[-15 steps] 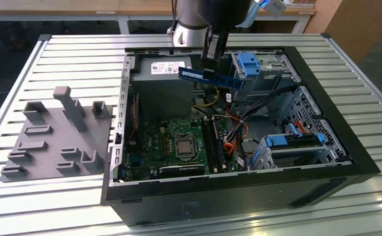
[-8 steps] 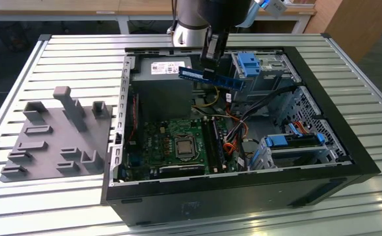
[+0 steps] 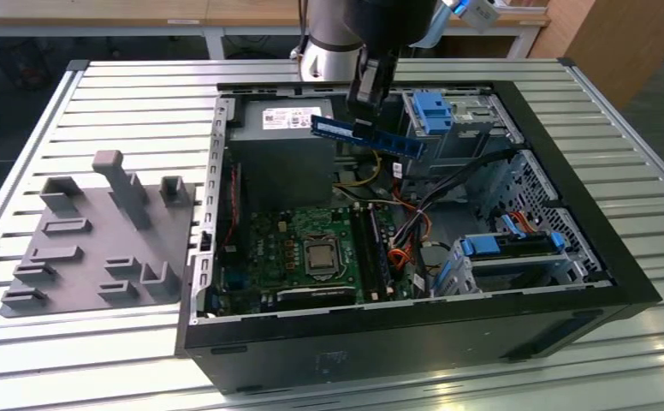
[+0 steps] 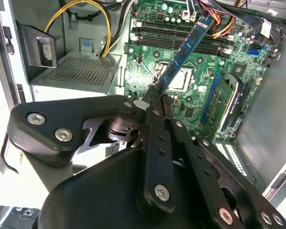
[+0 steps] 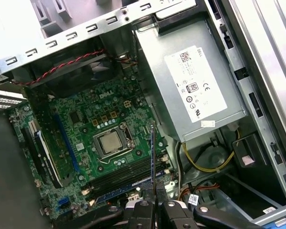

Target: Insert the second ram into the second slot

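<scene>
The fingers [image 3: 363, 120] are closed tight on the second ram [image 3: 369, 137], which hangs tilted in the air well above the motherboard [image 3: 309, 248], touching nothing. From where I stand, that tilt is the worry. If the stick comes down skewed, it could jam on the edge of the memory slots [image 3: 371, 238] or snag the loose cables [image 3: 406, 214] beside the motherboard instead of seating.
</scene>
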Available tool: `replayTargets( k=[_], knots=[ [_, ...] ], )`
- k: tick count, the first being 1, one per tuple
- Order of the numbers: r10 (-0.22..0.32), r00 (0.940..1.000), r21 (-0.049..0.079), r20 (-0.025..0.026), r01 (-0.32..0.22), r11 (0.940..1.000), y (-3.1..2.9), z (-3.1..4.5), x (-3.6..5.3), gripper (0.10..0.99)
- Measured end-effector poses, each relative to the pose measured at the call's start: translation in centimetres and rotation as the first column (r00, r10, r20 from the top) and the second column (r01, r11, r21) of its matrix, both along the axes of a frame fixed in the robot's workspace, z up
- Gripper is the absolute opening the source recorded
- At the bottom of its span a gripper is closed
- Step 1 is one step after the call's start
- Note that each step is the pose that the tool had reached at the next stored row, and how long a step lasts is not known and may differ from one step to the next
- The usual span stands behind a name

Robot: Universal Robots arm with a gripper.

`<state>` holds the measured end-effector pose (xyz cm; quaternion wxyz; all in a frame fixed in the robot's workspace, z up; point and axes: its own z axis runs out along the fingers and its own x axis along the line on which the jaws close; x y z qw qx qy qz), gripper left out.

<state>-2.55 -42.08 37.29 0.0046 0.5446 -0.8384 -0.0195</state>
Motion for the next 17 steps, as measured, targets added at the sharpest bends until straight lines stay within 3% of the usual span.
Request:
replayTargets(
  k=[17],
  knots=[
    [-0.077, 0.997, 0.0, 0.0, 0.077, 0.997, 0.0, 0.0, 0.0, 0.129]
  ],
)
